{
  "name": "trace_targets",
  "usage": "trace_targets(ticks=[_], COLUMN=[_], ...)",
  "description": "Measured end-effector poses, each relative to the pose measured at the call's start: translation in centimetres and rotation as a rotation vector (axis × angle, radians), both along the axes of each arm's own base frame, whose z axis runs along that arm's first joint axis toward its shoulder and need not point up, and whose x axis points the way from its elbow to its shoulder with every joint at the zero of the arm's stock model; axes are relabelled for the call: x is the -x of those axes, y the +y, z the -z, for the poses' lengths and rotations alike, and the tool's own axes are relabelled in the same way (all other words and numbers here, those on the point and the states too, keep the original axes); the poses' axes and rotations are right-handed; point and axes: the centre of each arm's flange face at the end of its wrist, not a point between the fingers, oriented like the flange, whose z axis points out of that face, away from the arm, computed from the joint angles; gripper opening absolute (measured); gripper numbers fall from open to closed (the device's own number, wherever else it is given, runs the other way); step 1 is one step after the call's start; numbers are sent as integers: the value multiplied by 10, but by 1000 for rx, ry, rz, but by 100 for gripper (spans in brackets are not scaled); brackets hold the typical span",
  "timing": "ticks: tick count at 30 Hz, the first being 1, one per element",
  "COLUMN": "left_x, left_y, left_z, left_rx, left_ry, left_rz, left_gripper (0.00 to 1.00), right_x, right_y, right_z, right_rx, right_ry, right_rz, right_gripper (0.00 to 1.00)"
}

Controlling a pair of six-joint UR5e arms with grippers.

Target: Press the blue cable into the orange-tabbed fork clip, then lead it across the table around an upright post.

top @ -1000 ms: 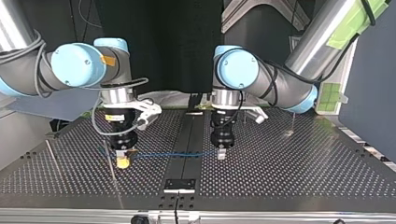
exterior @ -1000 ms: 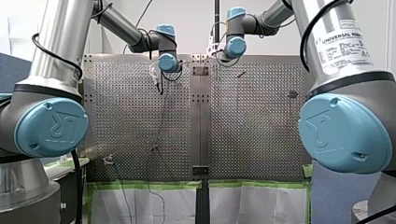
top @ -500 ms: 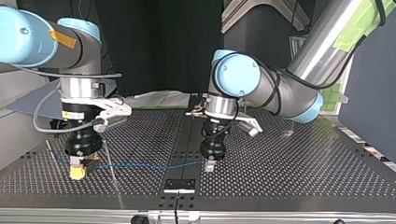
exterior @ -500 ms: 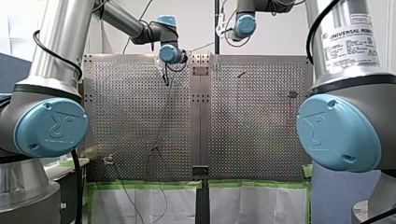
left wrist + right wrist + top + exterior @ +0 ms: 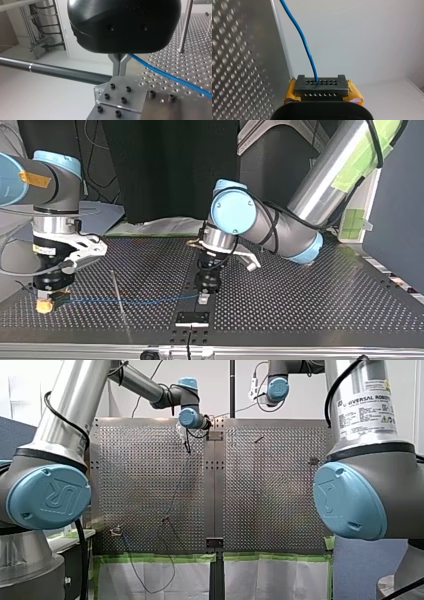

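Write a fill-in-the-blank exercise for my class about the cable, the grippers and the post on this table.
The cable is ____ in colour.
The right gripper has ____ pads.
Both it and the left gripper are ____ on the cable.
In the top view, the post stands ____ the two grippers.
Missing words: blue; yellow; shut; between.

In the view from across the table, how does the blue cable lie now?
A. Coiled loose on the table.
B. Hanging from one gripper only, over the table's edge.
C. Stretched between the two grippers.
C: the blue cable runs in a nearly straight line from my right gripper to my left gripper.
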Motion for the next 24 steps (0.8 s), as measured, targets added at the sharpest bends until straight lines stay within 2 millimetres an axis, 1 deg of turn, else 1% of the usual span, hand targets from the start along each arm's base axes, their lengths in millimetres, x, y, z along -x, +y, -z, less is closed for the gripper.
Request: trace_targets(ticks=[5, 8, 10, 15, 19, 21, 24], left_x=[-3, -5, -4, -5, -9, -11, -14], left_y=[-14, -18, -25, -47, -61, -65, -69], left_z=[2, -7, -10, -2, 5, 4, -3], left_rx=[-16, -10, -12, -47, -55, -53, -44], left_ry=[17, 4, 2, 28, 38, 34, 19], left_rz=[16, 20, 28, 50, 59, 59, 58], left_gripper=[1, 1, 1, 1, 1, 1, 1], right_x=[7, 8, 10, 16, 23, 28, 37], right_y=[-15, -22, -27, -38, -48, -53, -58], right_z=[14, 23, 28, 40, 49, 51, 52], right_rx=[-23, -36, -43, -61, -76, -79, -81], right_ry=[8, 13, 14, 19, 20, 16, 12], right_rz=[19, 25, 30, 42, 56, 65, 78], right_gripper=[0, 0, 0, 0, 0, 0, 0])
